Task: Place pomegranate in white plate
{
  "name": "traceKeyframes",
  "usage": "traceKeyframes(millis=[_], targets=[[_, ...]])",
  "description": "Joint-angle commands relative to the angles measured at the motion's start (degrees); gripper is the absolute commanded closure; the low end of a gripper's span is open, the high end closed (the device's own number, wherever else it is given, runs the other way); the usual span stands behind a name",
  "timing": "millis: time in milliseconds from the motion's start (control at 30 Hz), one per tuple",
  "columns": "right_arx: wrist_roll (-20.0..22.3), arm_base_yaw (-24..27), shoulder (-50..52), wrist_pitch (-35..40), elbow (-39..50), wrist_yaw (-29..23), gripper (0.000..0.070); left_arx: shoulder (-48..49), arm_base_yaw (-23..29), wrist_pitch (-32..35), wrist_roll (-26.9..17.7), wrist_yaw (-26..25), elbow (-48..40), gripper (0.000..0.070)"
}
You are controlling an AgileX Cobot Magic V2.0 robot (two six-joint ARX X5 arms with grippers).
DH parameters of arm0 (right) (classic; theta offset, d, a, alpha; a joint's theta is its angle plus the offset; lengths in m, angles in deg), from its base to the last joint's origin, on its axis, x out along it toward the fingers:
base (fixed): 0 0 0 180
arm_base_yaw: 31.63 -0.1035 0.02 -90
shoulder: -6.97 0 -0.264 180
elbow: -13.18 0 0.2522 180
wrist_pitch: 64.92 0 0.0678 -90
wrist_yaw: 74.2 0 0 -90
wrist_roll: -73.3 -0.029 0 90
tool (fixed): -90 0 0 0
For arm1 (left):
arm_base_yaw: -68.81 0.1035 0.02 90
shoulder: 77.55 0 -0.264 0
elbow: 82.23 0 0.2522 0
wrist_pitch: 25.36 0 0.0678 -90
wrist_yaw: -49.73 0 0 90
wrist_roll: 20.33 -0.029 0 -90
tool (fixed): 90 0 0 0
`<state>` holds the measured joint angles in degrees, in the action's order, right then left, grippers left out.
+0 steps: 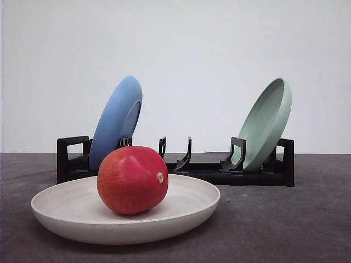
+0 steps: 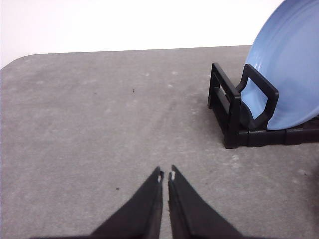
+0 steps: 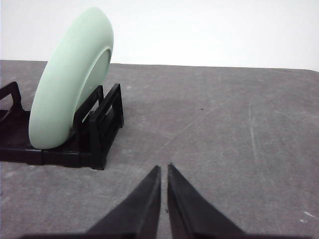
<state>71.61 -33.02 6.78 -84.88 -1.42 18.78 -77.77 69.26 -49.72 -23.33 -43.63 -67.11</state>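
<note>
The red pomegranate [image 1: 132,179] rests inside the white plate [image 1: 55,211], a little left of the plate's middle, at the front of the dark table. Nothing grips the fruit. In the left wrist view my left gripper [image 2: 166,176] is shut over bare grey tabletop, a short way from the rack end holding the blue plate [image 2: 289,69]. In the right wrist view my right gripper [image 3: 164,168] is likewise shut with nothing between its fingers, above bare table beside the rack end with the pale green plate [image 3: 70,79].
A black dish rack [image 1: 203,164] stands behind the white plate. A blue plate [image 1: 117,120] leans in its left slot and a pale green plate [image 1: 267,123] in its right slot. Bare table lies to either side of the rack.
</note>
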Motion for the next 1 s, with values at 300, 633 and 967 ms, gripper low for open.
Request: traceKeyframes(millis=[300,633,967], targets=[[0.4,0.1,0.0,0.5,0.2,0.0,0.0682,0.1,-0.1,0.0,-0.4,-0.2,-0.7,0.0700],[0.4,0.1,0.0,0.5,0.2,0.0,0.0682,0.1,-0.1,0.0,-0.4,-0.2,-0.7,0.0700],[0.4,0.1,0.0,0.5,0.2,0.0,0.0682,0.1,-0.1,0.0,-0.4,-0.2,-0.7,0.0700]])
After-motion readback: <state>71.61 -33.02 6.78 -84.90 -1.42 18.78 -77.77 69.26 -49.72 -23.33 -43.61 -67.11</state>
